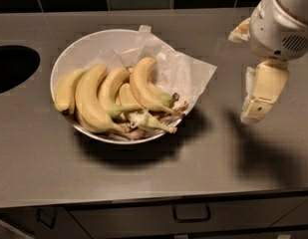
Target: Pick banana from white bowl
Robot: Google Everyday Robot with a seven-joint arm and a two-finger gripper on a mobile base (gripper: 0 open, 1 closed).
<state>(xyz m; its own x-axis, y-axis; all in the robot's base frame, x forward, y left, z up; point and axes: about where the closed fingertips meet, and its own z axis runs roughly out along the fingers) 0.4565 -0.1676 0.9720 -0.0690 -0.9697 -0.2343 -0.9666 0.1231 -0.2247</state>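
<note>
Hovering over the table [44, 163], right of the white bowl [78, 44], end effector [245, 76] spread, empty; judging the banana [138, 83] light, bruisable, best pinched gently mid-curve.

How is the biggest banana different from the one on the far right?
The biggest banana is longer and fatter than the rightmost banana. The biggest lies toward the left, the rightmost against the crinkled paper. Both are yellow. The gripper hangs right of the white bowl.
</note>
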